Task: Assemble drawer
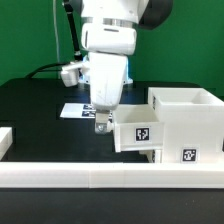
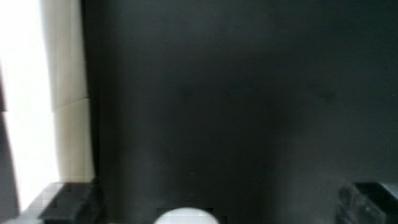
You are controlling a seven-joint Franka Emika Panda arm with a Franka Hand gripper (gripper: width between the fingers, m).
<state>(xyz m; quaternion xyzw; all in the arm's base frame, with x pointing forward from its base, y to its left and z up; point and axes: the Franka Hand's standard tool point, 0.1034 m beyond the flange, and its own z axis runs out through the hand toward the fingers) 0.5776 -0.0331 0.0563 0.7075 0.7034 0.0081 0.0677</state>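
Note:
In the exterior view a small white open-topped drawer (image 1: 138,132) with a square tag hangs above the black table. It sticks out of the large white case (image 1: 186,118), which stands at the exterior view's right and carries its own tag low on the front. My gripper (image 1: 102,123) hangs just beside the drawer's wall on the exterior view's left, low over the table. In the wrist view my gripper (image 2: 217,202) is open. Its dark fingers (image 2: 63,203) are far apart with black table and a small white rounded shape between them. A white part's edge (image 2: 22,90) shows at one side; I cannot tell which part.
A long low white border wall (image 1: 100,172) runs along the front. The marker board (image 1: 74,110) lies flat behind my gripper. Another white part (image 1: 5,140) is cut off at the exterior view's left edge. A white device (image 1: 72,74) sits at the back.

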